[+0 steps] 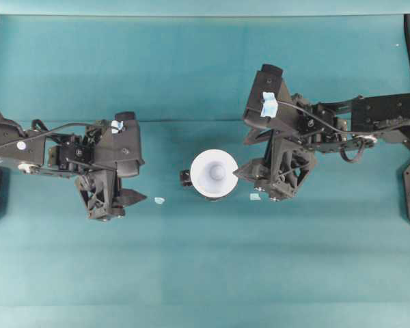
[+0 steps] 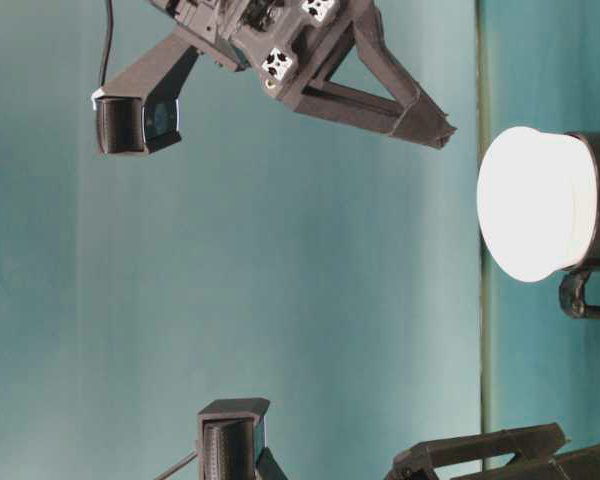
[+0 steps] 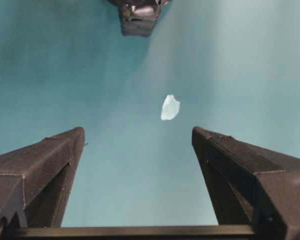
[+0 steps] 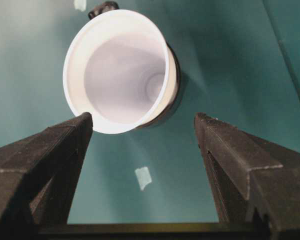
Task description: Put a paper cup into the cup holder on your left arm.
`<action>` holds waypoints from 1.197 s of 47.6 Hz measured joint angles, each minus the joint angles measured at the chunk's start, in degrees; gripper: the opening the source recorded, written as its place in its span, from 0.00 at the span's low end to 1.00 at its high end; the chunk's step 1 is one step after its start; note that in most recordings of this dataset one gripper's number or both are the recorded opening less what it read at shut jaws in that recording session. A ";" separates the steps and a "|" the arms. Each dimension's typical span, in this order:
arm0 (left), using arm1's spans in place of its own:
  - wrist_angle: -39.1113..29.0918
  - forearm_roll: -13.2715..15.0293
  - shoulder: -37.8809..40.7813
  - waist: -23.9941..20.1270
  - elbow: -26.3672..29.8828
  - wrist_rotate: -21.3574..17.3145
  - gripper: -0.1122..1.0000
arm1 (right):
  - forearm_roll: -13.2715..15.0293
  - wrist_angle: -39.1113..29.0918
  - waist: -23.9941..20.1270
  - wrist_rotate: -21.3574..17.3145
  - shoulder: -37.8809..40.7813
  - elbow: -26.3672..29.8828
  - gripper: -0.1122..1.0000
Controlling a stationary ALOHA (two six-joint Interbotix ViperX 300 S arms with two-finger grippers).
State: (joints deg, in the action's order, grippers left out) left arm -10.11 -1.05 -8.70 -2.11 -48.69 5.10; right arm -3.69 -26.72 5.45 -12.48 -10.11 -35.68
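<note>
Cup seated in the holder, both our grippers empty.

The paper cup sits rim-up inside the cup holder on the counter, so nothing needs gripping: our left gripper and right gripper both have fingers spread apart.

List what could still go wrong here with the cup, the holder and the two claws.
1. The paper cup already sits in the cup holder, and the open right claw is right beside its rim; a sideways brush might tip both over.
2. In the right wrist view the cup looks tilted, so perhaps not fully seated.
3. The open left claw is near a tape scrap and might snag it.
</note>
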 measured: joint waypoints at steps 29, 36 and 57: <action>0.00 0.00 -0.62 -0.09 -2.29 0.00 0.94 | 0.09 0.00 -0.18 0.00 0.00 -0.09 0.88; 0.09 0.00 -0.79 -0.09 -2.37 0.00 0.94 | 0.09 0.00 -0.18 -0.09 0.00 0.00 0.88; 0.09 0.00 0.09 -0.09 0.53 -0.09 0.94 | 0.09 -0.09 -0.18 0.00 0.00 -0.18 0.88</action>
State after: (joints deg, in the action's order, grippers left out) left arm -10.02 -1.05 -8.61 -2.20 -48.16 5.01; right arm -3.60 -26.81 5.27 -12.48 -10.11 -35.86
